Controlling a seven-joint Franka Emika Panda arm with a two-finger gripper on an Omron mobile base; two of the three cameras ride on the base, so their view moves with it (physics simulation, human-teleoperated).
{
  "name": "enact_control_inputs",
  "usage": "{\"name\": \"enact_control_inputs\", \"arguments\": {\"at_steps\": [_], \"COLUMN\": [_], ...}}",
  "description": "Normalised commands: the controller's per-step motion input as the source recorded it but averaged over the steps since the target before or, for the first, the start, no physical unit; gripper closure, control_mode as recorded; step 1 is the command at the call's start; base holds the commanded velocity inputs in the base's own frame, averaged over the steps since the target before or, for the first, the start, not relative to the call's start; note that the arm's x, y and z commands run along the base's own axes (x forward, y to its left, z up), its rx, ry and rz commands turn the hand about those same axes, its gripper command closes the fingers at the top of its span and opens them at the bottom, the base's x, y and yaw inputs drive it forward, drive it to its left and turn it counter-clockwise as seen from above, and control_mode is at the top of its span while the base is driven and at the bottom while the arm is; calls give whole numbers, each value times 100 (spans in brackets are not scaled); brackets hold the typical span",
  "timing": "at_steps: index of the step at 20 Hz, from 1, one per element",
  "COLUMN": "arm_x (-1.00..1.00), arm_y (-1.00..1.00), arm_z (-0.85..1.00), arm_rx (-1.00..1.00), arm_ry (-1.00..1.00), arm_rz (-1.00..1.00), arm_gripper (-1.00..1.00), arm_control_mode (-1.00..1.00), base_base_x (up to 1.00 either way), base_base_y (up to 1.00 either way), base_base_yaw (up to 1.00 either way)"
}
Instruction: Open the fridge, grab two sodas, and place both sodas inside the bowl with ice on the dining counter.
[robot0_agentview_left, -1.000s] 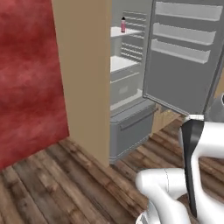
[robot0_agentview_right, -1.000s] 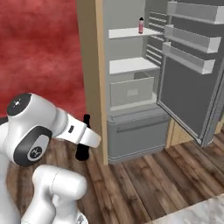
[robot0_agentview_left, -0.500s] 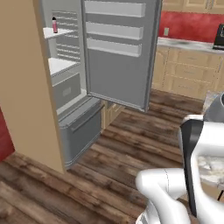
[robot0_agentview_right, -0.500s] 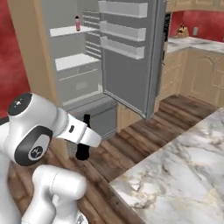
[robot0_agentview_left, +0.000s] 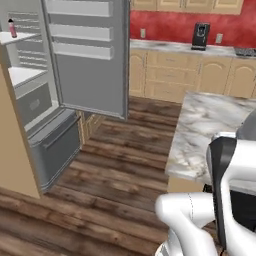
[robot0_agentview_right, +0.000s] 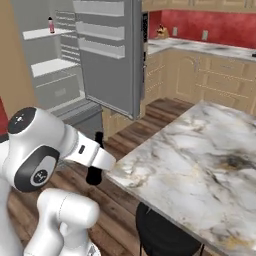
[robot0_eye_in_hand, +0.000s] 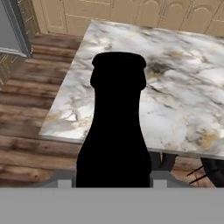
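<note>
My gripper (robot0_eye_in_hand: 113, 180) is shut on the dark cola soda (robot0_eye_in_hand: 114, 131), which stands upright between the fingers. From the right base, the soda (robot0_agentview_right: 98, 140) hangs at the arm's end just off the near corner of the dining counter (robot0_agentview_right: 200, 160). The marble slab of the dining counter (robot0_eye_in_hand: 183, 87) lies ahead of the hand, and its near end is the dining counter (robot0_agentview_left: 210, 125) in the left base view. The fridge (robot0_agentview_left: 90, 60) stands open at the left. The pink soda (robot0_agentview_left: 11, 28) is on an upper shelf, and so is the pink soda (robot0_agentview_right: 50, 24) from the right. The bowl with ice is out of view.
The open fridge door (robot0_agentview_right: 107, 55) juts out over the wooden floor (robot0_agentview_left: 120, 165). Tan cabinets (robot0_agentview_left: 200, 75) with a grey worktop and a black coffee machine (robot0_agentview_left: 200, 36) line the back wall. A black stool (robot0_agentview_right: 160, 235) sits under the counter's edge.
The whole picture has swung right, so the base has turned away from the fridge towards the dining counter. The cola soda stays held in the gripper.
</note>
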Motion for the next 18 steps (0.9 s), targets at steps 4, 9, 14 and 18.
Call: {"name": "enact_control_inputs", "arguments": {"at_steps": [4, 9, 14, 18], "arm_x": [0, 0, 0, 0], "arm_y": [0, 0, 0, 0], "arm_z": [0, 0, 0, 0], "arm_rx": [0, 0, 0, 0], "arm_ry": [0, 0, 0, 0], "arm_rz": [0, 0, 0, 0], "arm_gripper": [100, 100, 100, 100], "arm_control_mode": [100, 100, 100, 100], "base_base_x": [-62, -52, -37, -42], "base_base_y": [-47, -68, -94, -96], "base_base_yaw": [-29, -29, -32, -32]}}
